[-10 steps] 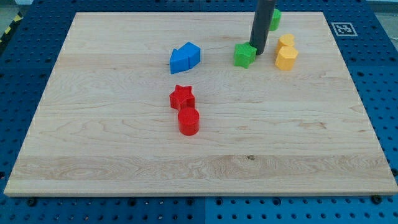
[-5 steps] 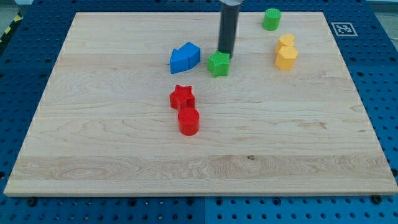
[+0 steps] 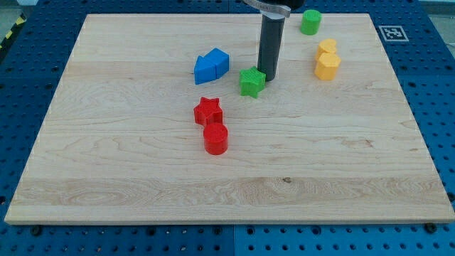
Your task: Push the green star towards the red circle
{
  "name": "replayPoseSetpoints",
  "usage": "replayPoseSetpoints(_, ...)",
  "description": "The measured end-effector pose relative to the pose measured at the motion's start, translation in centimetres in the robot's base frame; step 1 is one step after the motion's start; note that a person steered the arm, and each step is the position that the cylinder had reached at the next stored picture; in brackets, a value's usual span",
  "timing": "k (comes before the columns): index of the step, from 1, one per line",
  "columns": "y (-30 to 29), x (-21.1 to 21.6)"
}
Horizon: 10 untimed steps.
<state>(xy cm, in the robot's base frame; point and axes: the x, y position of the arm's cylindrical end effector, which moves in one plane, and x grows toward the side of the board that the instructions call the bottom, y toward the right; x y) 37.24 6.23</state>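
Green star [image 3: 252,82]: sat in the upper middle of the frame, on the wooden surface [image 3: 142,185].
My tip [image 3: 269,77]: touched or nearly touched the star's upper-right side; a bare rod, so no fingers to open or hold anything.
Red circle [image 3: 215,139]: lay down-left of the star, well apart.
Red star [image 3: 208,111]: sat just above the circle, close to the push line.
Doing it well: push down-left, keeping contact centred so the star would not spin off towards the red star.

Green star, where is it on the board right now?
The green star sits above the board's middle, right of the blue blocks and up-right of the red star, with my tip at its right edge.
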Motion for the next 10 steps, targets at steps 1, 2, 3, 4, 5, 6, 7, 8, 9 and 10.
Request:
replayPoseSetpoints(1,-3.5,0.0)
replayPoseSetpoints(2,-9.7,0.0)
replayPoseSetpoints(3,-9.1,0.5)
replayPoseSetpoints(4,-4.8,0.5)
replayPoseSetpoints(5,-1.1,1.9)
replayPoseSetpoints(6,-0.7,2.7)
replayPoseSetpoints(7,-1.2,0.0)
replayPoseSetpoints(8,-4.7,-0.5)
replayPoseSetpoints(9,-5.8,0.5)
replayPoseSetpoints(10,-3.4,0.5)
